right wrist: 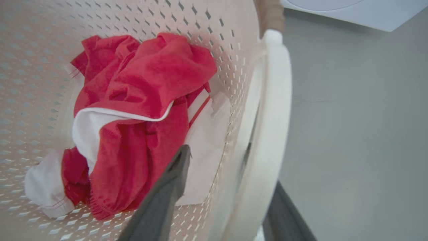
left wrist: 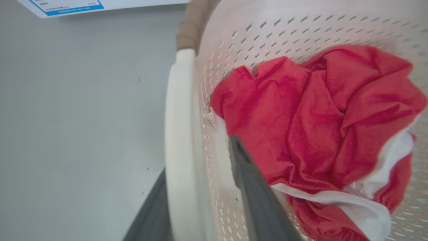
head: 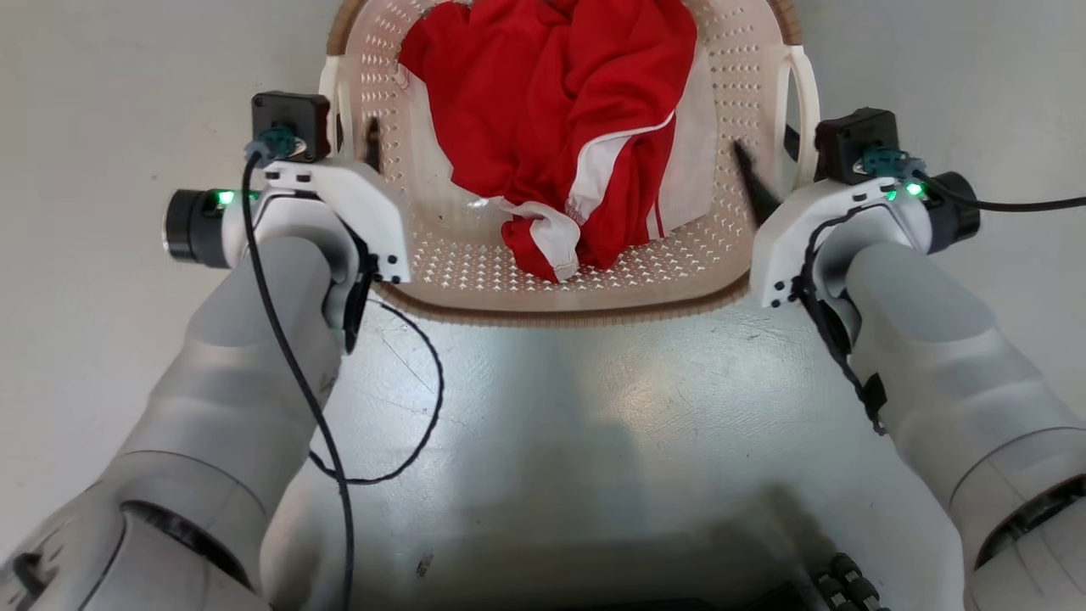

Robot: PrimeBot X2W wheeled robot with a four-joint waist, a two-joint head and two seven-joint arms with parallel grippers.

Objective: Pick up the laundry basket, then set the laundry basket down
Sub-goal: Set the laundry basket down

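laundry basket (head: 560,316) seen at upper centre, red garment (head: 543,102) contained | left handle (left wrist: 180,134) straddled by left gripper (left wrist: 197,154), jaws apart | right handle (right wrist: 274,117) straddled by right gripper (right wrist: 230,165), jaws apart

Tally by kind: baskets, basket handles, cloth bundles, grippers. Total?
Cream-white perforated plastic laundry basket with brown rim: 1
White side loop handles: 2, left handle, right handle
Red-and-white crumpled cloth bundle: 1, pieces unclear
Dark-fingered grippers: 2, left gripper, right gripper
Total: 6

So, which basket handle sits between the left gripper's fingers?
The white handle on the robot's left; the opposite handle sits between the right gripper's fingers.
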